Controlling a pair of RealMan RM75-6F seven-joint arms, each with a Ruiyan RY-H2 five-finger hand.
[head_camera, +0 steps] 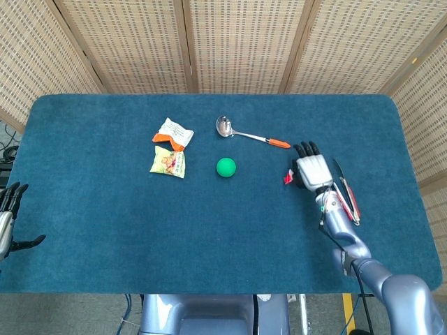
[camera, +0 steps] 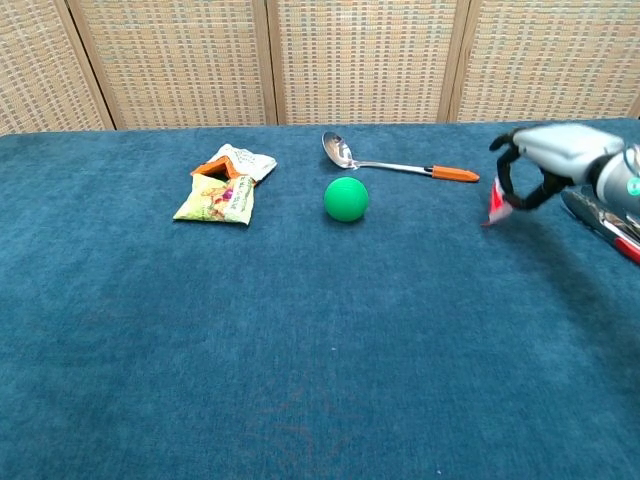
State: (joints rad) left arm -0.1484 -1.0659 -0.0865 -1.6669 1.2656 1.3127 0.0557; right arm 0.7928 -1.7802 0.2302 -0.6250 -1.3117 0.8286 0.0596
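**Red scrap pinched above the blue surface**

Nearest us, our left hand [head_camera: 7, 220] hangs off the surface [head_camera: 105, 230] edge, fingers spread, holding nothing. Further in, our right hand [head_camera: 311, 172] pinches a small red scrap [camera: 494, 205], lifted off the cloth, with tongs [head_camera: 346, 195] just beside its wrist. Beyond lie the green ball [head_camera: 225, 167], two snack packets [head_camera: 169, 161] and a ladle [head_camera: 244, 132].

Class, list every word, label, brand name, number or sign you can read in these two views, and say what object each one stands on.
No text can be read in either view.
Yellow snack packet: printing shows, too small and blurred to read.
White and orange packet: printing too blurred to read.
Red item held by the right hand: no lettering visible.
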